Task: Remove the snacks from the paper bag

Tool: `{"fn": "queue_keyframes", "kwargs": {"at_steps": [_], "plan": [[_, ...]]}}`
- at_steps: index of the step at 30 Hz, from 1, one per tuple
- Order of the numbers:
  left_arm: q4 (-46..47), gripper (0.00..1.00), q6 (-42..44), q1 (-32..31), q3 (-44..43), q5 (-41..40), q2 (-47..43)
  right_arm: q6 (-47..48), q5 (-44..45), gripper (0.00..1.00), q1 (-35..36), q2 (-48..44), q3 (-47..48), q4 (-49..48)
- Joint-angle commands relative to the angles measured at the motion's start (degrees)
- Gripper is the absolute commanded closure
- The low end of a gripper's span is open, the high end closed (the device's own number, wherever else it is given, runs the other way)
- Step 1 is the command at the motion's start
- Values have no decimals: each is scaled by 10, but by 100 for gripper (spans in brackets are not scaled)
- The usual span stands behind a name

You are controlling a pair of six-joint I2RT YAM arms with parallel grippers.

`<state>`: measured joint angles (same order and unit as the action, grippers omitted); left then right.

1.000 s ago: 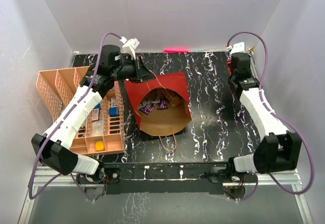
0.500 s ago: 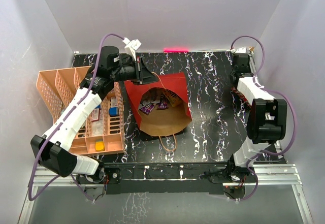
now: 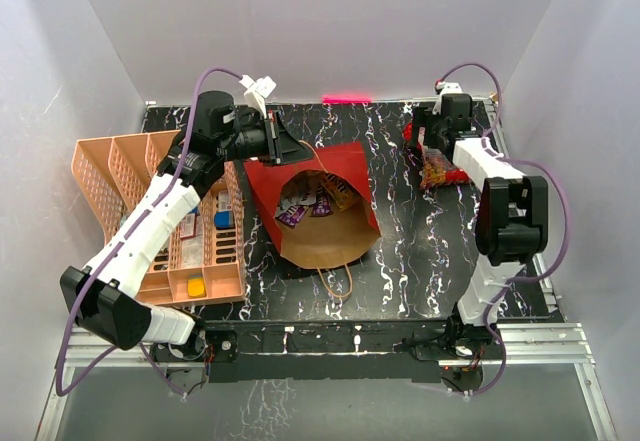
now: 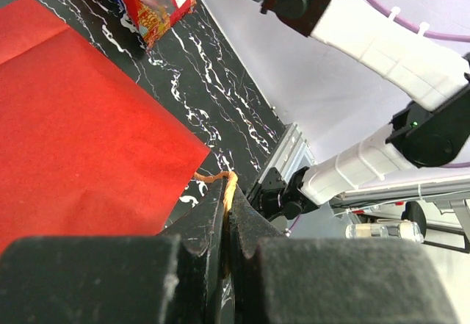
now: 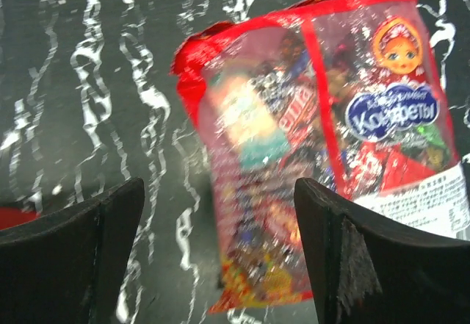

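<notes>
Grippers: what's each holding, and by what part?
Left gripper pinches the paper bag by its cord handle. Right gripper is open, holding nothing; red snack bag lies beneath.

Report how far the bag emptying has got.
Done: one red candy bag lies on the table under the open right tool. In hand: the left tool is shut on the paper bag's cord handle. Left: several small packets inside the paper bag.

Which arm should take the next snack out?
Right. The right gripper is open and empty over the red candy bag; the left gripper is shut on the cord handle of the paper bag.
</notes>
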<state>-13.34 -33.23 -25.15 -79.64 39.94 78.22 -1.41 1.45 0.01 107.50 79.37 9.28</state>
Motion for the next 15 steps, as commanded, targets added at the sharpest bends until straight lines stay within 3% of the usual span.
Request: {"fn": "queue_keyframes", "kwargs": {"at_steps": [1, 3, 7, 12, 15], "plan": [[-2, 100, 1, -3, -11, 3, -15, -73, -68, 6, -5, -125, -27, 10], [-8, 100, 7, -3, -10, 0, -13, -82, -83, 2, -5, -189, -81, 2], [7, 100, 4, -3, -6, 10, -6, -123, -66, 2, -7, -311, -220, -22], [17, 100, 3, -3, -6, 21, -3, -123, -81, 2, -8, -428, -320, 10], [20, 100, 8, -3, -2, 15, -4, -170, -146, 2, -7, -499, -392, -7]]}}
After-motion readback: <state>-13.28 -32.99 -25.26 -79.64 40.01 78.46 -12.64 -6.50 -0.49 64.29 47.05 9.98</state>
